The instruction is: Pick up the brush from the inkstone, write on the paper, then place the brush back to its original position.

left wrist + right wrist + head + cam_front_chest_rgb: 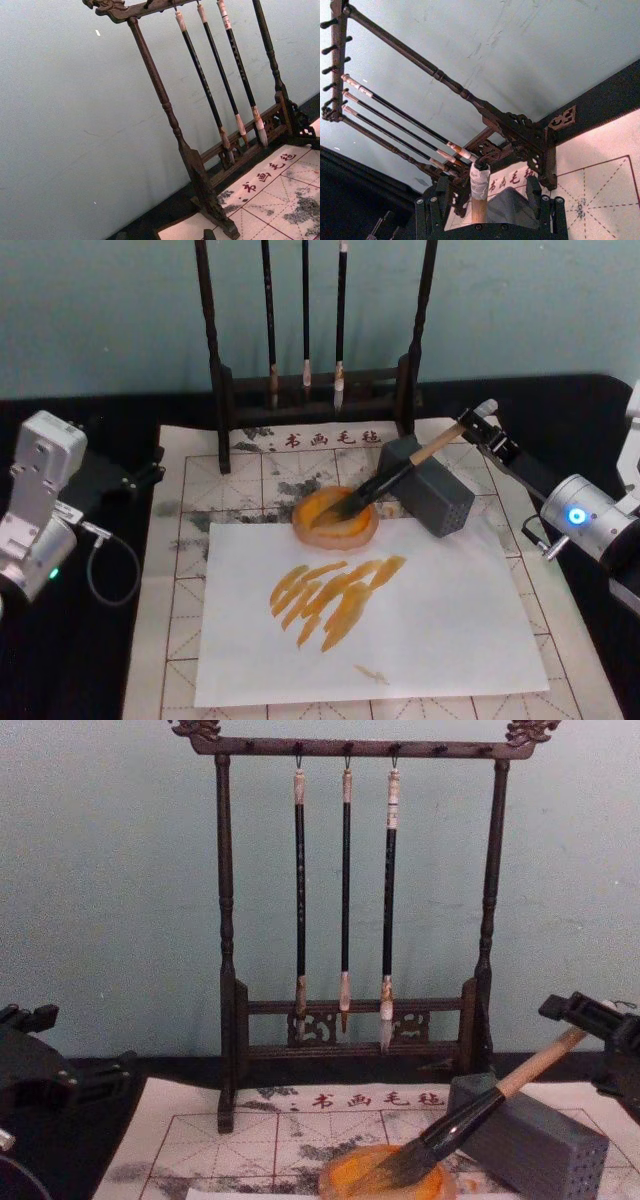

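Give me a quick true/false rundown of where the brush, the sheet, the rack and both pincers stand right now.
1. The brush has its bristles in the inkstone. True.
2. The white sheet is blank. False: orange strokes cross it.
3. Four slim brushes hang on the rack. False: three hang there.
4. The brush handle lies across the grey block. True.
5. The right pincer straddles the brush's capped end, jaws apart. True.
6. The left pincer hovers over the inkstone. False: it is parked far to the inkstone's left.
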Available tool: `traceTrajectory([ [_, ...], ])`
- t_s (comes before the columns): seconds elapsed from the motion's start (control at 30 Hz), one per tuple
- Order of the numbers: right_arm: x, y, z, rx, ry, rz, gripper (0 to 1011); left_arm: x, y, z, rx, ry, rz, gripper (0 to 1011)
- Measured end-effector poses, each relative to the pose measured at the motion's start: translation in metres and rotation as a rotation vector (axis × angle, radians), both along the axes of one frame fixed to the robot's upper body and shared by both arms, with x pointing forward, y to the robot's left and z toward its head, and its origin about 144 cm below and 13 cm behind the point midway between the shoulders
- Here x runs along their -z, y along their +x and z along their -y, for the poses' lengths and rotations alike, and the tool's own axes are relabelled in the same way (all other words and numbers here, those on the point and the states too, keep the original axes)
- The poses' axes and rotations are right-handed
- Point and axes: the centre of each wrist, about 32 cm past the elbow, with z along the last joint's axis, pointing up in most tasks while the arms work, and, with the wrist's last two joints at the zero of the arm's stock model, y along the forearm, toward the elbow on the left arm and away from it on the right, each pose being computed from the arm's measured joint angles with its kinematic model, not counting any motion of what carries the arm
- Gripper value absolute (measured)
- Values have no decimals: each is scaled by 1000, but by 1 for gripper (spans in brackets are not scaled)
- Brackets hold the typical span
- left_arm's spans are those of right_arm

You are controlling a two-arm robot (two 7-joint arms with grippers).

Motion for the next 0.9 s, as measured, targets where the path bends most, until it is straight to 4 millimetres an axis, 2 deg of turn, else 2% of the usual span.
traceTrajectory([
  [0.17, 0, 0, 0, 0, -1, 0, 953, 0, 0, 0, 0, 0, 0, 1001],
  [0.37, 0, 0, 0, -1, -1, 1, 820, 0, 0, 0, 0, 0, 0, 1001],
  [0.4, 0, 0, 0, -1, -1, 1, 767, 0, 0, 0, 0, 0, 0, 1001],
  [0.57, 0, 0, 0, -1, -1, 1, 632, 0, 0, 0, 0, 0, 0, 1001],
  [0.6, 0, 0, 0, -1, -1, 1, 572, 0, 0, 0, 0, 0, 0, 1001],
  [0.9, 0, 0, 0, -1, -1, 1, 313, 0, 0, 0, 0, 0, 0, 1001],
])
